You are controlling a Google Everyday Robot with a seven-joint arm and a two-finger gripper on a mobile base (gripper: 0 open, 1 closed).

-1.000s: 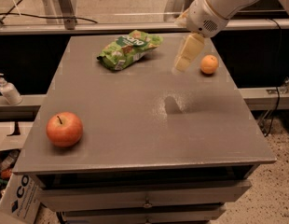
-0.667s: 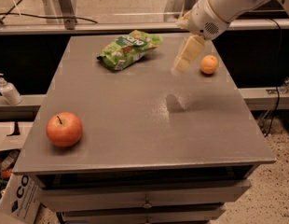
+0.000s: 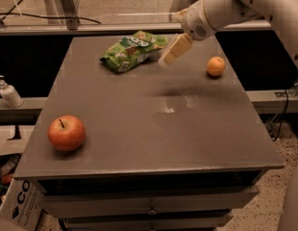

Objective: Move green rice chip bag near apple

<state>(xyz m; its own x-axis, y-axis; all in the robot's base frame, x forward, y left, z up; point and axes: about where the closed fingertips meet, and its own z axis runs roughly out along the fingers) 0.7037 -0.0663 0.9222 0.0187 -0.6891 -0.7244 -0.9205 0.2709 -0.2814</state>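
The gripper [image 3: 169, 57] hangs beside the green rice chip bag [image 3: 133, 50] at the far tabletop [image 3: 187, 129], likely lining up a grasp; its grip state cannot be told; the apple [image 3: 66, 133] lies well apart

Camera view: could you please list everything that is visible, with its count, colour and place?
table: one, dark grey, centre, drawers below
green rice chip bag: one, bright green, far left part of the table
apple: one, red-orange, near left corner of the table
orange fruit: one, orange, far right part of the table
pump bottle: one, white, on a ledge left of the table
cardboard box: one, white, floor at lower left
arm: one, white, upper right
gripper: one, cream, over the table's far side, just right of the bag
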